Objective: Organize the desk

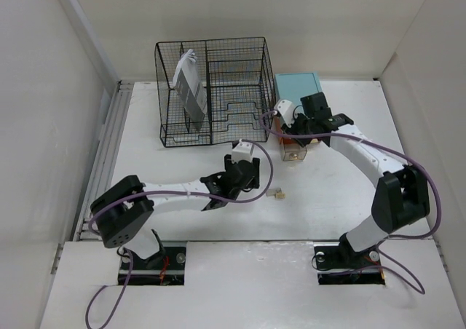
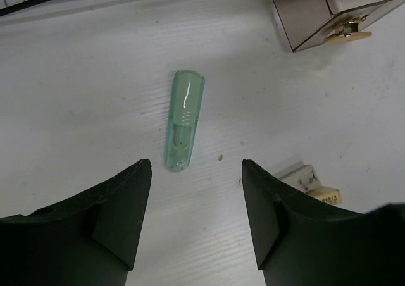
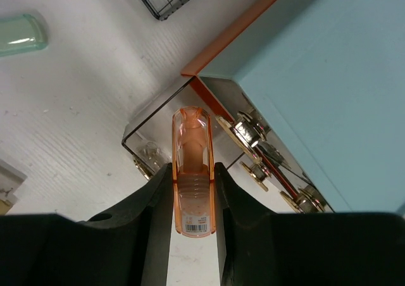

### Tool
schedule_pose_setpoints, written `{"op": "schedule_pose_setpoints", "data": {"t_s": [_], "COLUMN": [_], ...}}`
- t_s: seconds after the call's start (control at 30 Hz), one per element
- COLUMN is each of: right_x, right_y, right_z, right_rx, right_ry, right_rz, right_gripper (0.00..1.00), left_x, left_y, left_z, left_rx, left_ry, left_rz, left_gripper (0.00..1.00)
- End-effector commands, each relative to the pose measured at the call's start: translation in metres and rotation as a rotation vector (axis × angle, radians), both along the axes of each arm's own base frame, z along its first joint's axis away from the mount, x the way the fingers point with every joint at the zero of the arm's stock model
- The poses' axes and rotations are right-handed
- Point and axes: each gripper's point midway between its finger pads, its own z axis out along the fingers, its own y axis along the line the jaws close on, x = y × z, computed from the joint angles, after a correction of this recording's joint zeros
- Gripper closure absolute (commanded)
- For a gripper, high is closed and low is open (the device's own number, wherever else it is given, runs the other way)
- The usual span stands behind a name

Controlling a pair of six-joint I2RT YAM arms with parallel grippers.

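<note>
The top external camera is mounted above and behind both arm bases. It looks down and forward over the whole worktop (image 1: 145, 165) to the wire-mesh organizer (image 1: 212, 89) at the far side.

The left wrist camera looks steeply down past the left fingers (image 2: 120, 216), close to the surface.

The right wrist camera sights along the right fingers (image 3: 136, 235) and the orange piece (image 3: 192, 172) between them, very near the teal drawer box (image 3: 329, 77).

Both wrist views share the green translucent piece (image 2: 183, 118), the open drawer (image 2: 310, 14) and the organizer's edge.
</note>
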Motion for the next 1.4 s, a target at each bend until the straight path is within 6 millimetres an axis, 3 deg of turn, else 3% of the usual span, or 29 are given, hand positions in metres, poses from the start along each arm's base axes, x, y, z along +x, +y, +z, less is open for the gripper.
{"op": "schedule_pose_setpoints", "data": {"t_s": [0.0, 0.23, 0.27, 0.3, 0.47, 0.77, 0.9, 1.03, 1.17, 1.37], "right_x": [0.011, 0.017, 0.017, 0.019, 0.018, 0.009, 0.003, -0.004, -0.008, -0.012], "right_y": [0.000, -0.005, -0.005, -0.004, -0.002, 0.011, 0.013, 0.017, 0.008, -0.012], "right_z": [0.008, -0.005, -0.008, -0.005, 0.000, 0.015, 0.019, 0.035, 0.058, 0.079], "right_rx": [-0.008, -0.048, -0.051, -0.048, -0.036, 0.043, 0.060, 0.112, 0.182, 0.248], "right_ry": [-0.019, 0.000, 0.008, 0.000, -0.008, -0.014, -0.011, -0.029, -0.058, -0.086], "right_rz": [0.007, -0.006, -0.006, -0.006, 0.000, 0.050, 0.065, 0.095, 0.092, 0.071], "right_gripper": [0.97, 0.88, 0.83, 0.73, 0.59, 0.55, 0.55, 0.55, 0.55, 0.54], "left_x": [0.013, 0.030, 0.031, 0.033, 0.051, 0.061, 0.067, 0.068, 0.068, 0.060], "left_y": [-0.022, -0.025, -0.026, -0.029, -0.024, -0.028, -0.031, -0.032, -0.034, -0.024], "left_z": [0.019, -0.003, -0.001, -0.005, -0.022, -0.041, -0.038, -0.044, -0.046, -0.057], "left_rx": [-0.044, 0.010, 0.001, 0.005, 0.033, 0.065, 0.061, 0.078, 0.082, 0.128], "left_ry": [-0.036, -0.005, -0.011, -0.008, 0.017, 0.048, 0.042, 0.046, 0.056, 0.101], "left_rz": [-0.042, -0.041, -0.041, -0.041, -0.025, -0.038, -0.042, -0.047, -0.055, -0.047], "left_gripper": [0.44, 0.40, 0.40, 0.40, 0.38, 0.38, 0.40, 0.47, 0.60, 0.59]}}
